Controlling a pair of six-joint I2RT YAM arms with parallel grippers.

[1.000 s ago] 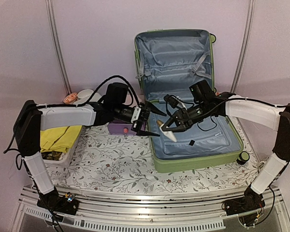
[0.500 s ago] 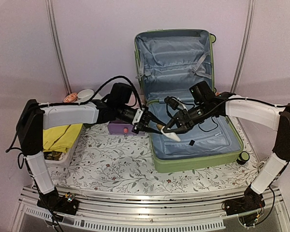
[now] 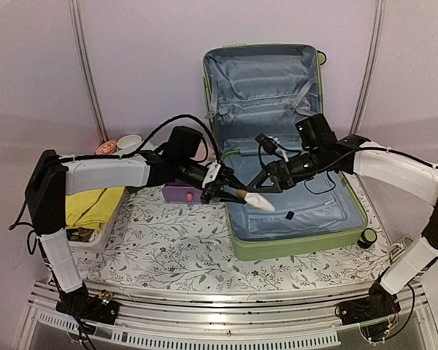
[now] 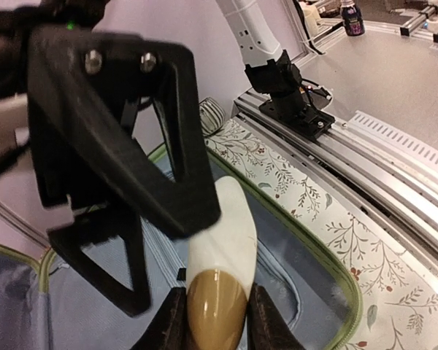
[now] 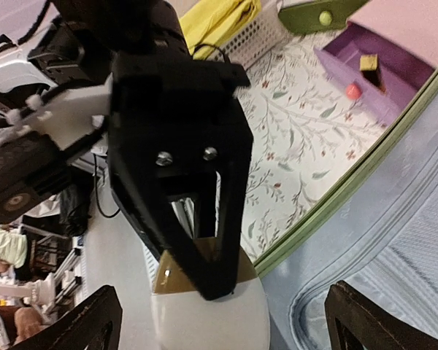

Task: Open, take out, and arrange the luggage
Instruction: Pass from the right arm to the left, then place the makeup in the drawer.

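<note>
**White object held at the rim of the open luggage**

At the far left of the table (image 3: 168,251) stands a white basket (image 3: 95,243) with a yellow cloth (image 3: 95,206) in it. Next to it is a small purple drawer box (image 3: 179,194). I think these are the places where things go once they are taken out.

The left gripper (image 3: 236,195) reaches to the right, over the box, and is clenched on the tan end of a white object (image 3: 260,202). The left wrist view shows both fingers pressed on that end. What the object is, I cannot tell. It hangs above the left rim of the luggage and does not touch the lining.

Just beside it, the right gripper (image 3: 266,182) has its jaws spread wide and grasps nothing. It looks to me like a hand-over: the right arm reaches inside more easily, and the left arm is nearer to the basket.

The luggage (image 3: 292,248) lies on the right half of the table, open, with its lid upright against the wall. A small dark piece (image 3: 289,215) lies inside, so the unpacking is probably not finished.
</note>
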